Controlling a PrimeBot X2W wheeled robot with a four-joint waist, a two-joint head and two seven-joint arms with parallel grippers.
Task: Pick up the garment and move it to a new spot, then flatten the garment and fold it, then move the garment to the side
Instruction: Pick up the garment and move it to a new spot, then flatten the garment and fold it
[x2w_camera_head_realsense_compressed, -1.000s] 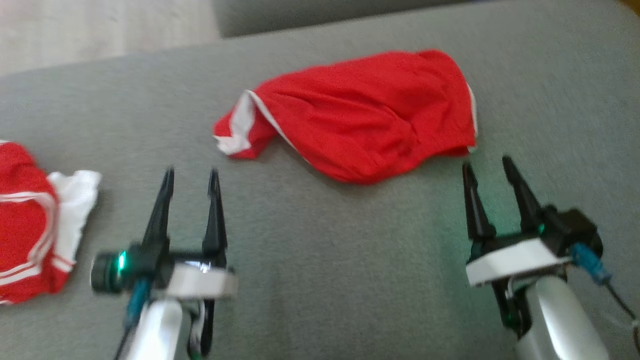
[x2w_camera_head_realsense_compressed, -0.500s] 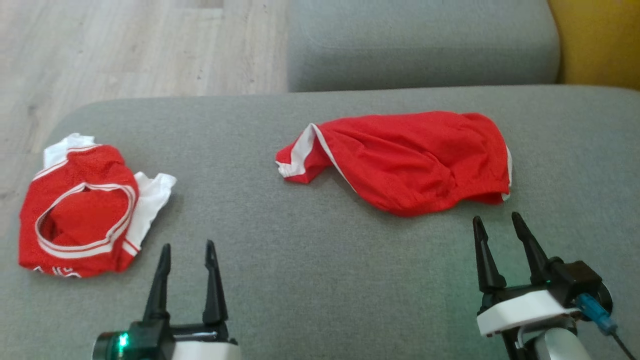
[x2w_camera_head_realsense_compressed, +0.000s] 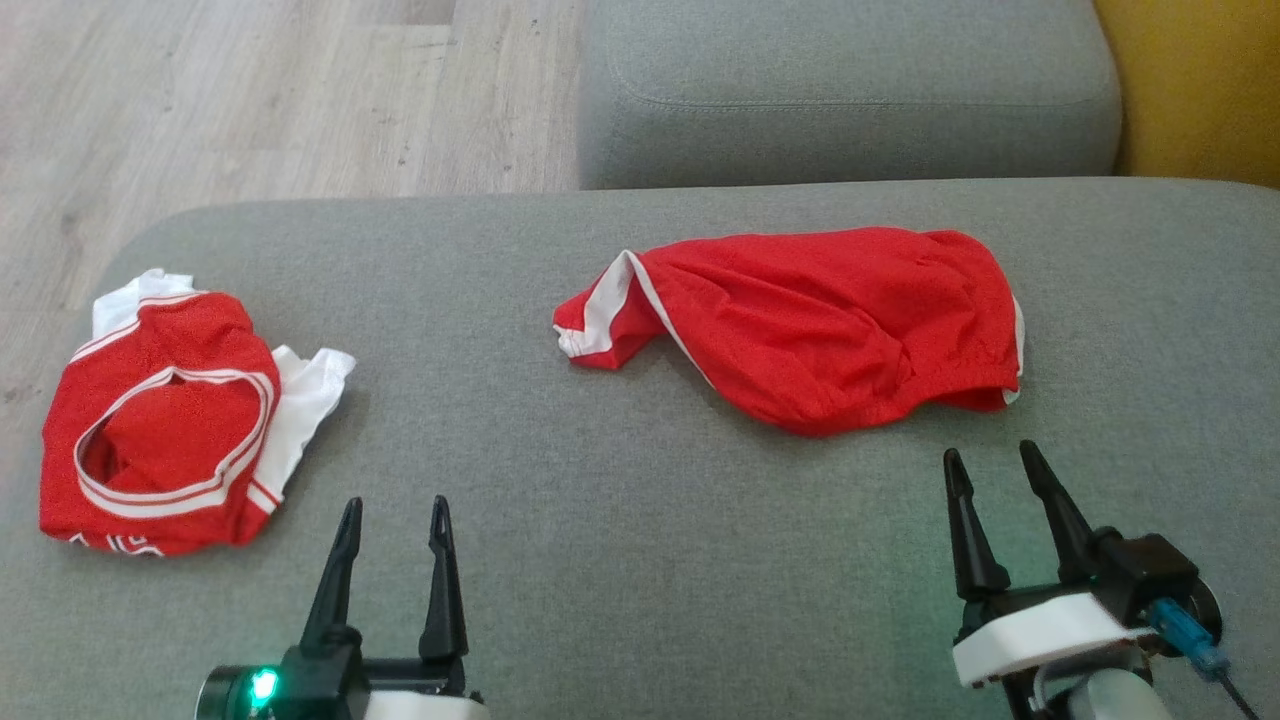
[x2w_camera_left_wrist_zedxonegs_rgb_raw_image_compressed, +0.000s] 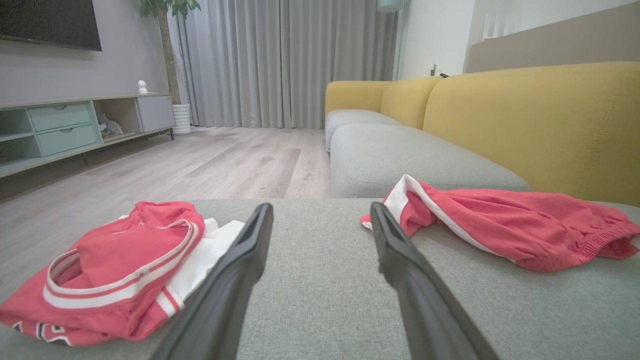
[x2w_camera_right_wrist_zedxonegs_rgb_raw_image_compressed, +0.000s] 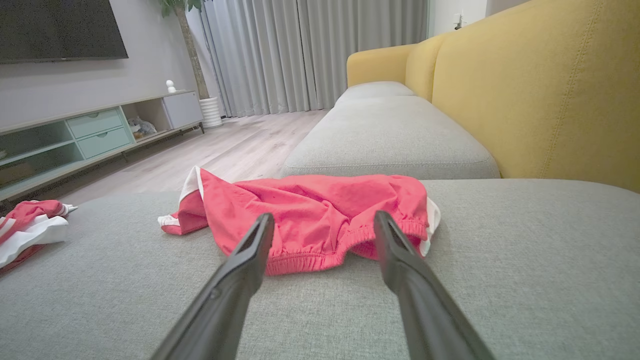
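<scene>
Shorts (x2w_camera_head_realsense_compressed: 810, 325), red with white trim, lie mid-seat on grey sofa (x2w_camera_head_realsense_compressed: 620, 560). Long axis runs left to right, leg hem to the left. Right wrist view adds the gathered waistband (x2w_camera_right_wrist_zedxonegs_rgb_raw_image_compressed: 320, 257), facing right claw (x2w_camera_head_realsense_compressed: 988, 455). Red shirt (x2w_camera_head_realsense_compressed: 170, 430) far left, hem lettering unreadable. Left claw (x2w_camera_head_realsense_compressed: 394, 505) and right claw both spread, empty.

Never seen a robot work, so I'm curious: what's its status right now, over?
Left gripper open, empty. Right gripper open, empty, just short of red shorts, crumpled on grey sofa seat. Red-and-white jersey far left, apart.
</scene>
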